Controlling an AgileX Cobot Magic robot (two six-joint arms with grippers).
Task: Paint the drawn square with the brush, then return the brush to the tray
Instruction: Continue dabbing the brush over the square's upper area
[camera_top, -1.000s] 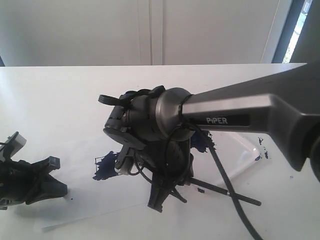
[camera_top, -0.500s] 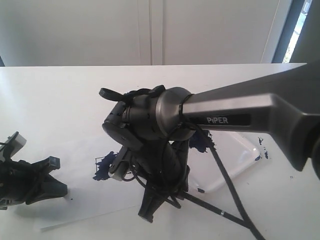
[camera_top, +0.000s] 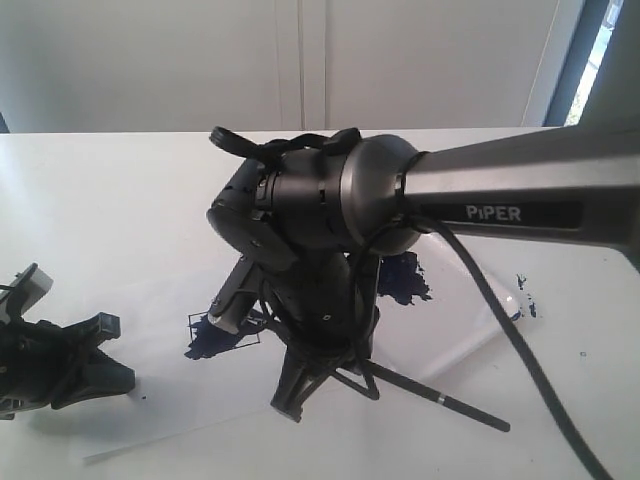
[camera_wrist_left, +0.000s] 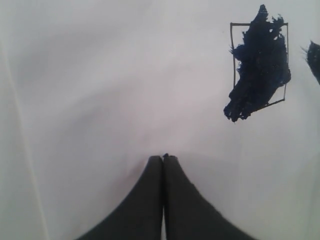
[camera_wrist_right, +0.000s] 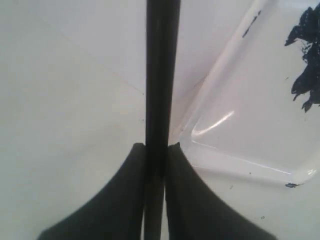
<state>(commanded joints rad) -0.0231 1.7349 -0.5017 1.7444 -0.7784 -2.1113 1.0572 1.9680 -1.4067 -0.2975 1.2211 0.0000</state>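
The drawn square (camera_top: 225, 331), thin black lines smeared dark blue inside, lies on the paper just left of my right gripper (camera_top: 290, 402); the left wrist view shows the square (camera_wrist_left: 260, 65) too. My right gripper points down and is shut on the brush (camera_top: 450, 404), whose black handle with a silver band sticks out low to the right. In the right wrist view the brush (camera_wrist_right: 162, 75) runs straight out between the fingers (camera_wrist_right: 127, 185), beside the tray (camera_wrist_right: 240, 150) corner. The tray (camera_top: 470, 352) sits behind the arm, showing its blue blotch (camera_top: 400, 280). My left gripper (camera_wrist_left: 163, 157) is shut and empty at lower left (camera_top: 70, 365).
A white paper sheet (camera_top: 150, 440) covers the table's near middle, its front edge close to the left gripper. The thick right arm (camera_top: 500, 200) and its cable (camera_top: 530, 375) cross above the tray. Blue specks (camera_top: 520, 285) dot the tray's right rim.
The right wrist has risen and shifted right, uncovering more of the square. The brush handle has swung up from the lower frame edge. The left arm has not moved.
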